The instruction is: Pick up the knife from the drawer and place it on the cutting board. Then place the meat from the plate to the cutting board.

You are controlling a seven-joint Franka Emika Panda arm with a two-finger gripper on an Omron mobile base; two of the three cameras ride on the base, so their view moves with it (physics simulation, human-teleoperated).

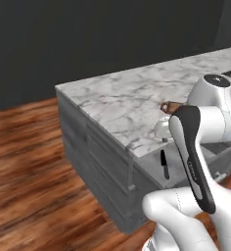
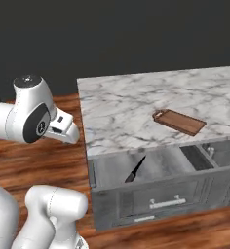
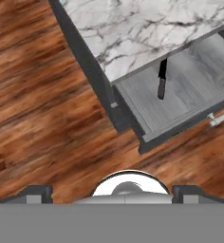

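My gripper (image 3: 112, 192) hangs high over the wooden floor (image 3: 42, 109), out beyond the end of the drawer (image 2: 185, 181), its two fingers spread wide apart and holding nothing. The drawer stands pulled out from the marble-topped cabinet (image 2: 131, 104), which leaves its grey inside open from above. The knife (image 2: 135, 169) lies flat on the drawer bottom, toward the drawer's end nearer my arm, its blade running back under the counter edge and its handle toward the drawer front. The cutting board (image 2: 180, 121) rests on the marble just behind the drawer, handle tab toward my side. I judge the knife pickup not yet begun: the hand must first travel over the drawer and descend.
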